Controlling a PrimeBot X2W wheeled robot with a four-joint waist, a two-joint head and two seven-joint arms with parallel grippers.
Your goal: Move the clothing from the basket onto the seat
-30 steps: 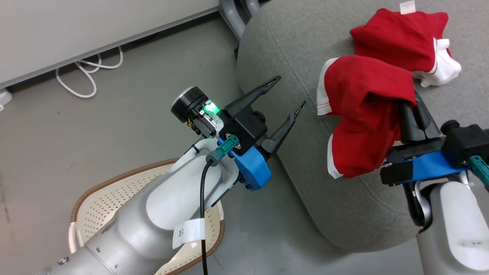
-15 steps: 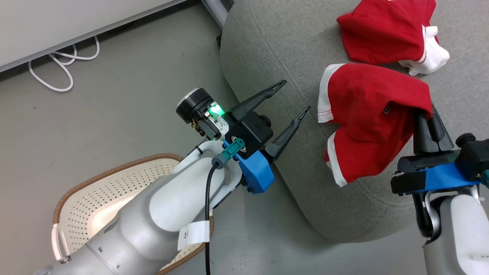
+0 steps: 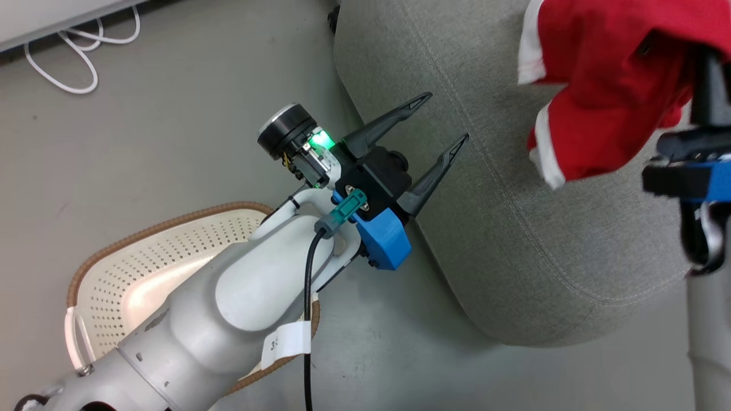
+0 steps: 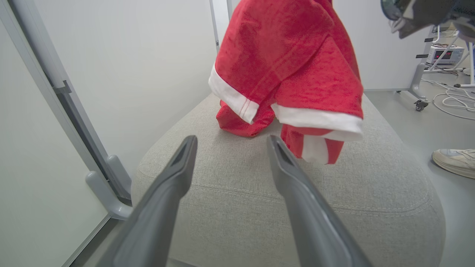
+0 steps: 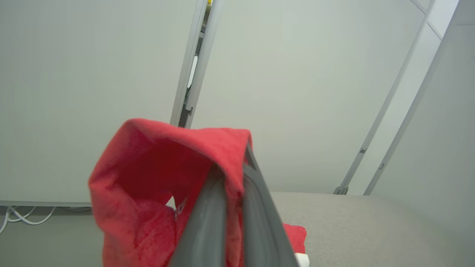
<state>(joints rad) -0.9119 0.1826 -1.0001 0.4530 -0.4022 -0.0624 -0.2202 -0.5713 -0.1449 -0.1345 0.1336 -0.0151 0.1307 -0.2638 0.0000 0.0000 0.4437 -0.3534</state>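
Garment in red with white trim (image 3: 617, 85) hangs down from the right gripper (image 5: 232, 163), whose fingers pinch its top fold, over the seat (image 3: 514, 228) well inside its edge, so you probably need only lower it; the left gripper (image 3: 447, 117) stands spread and empty beside that edge.

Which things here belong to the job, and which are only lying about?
Job: red fabric garment with white trim; large light-grey upholstered seat; oval cream perforated plastic basket.
Lying about: white cable on the floor; pale shoe.
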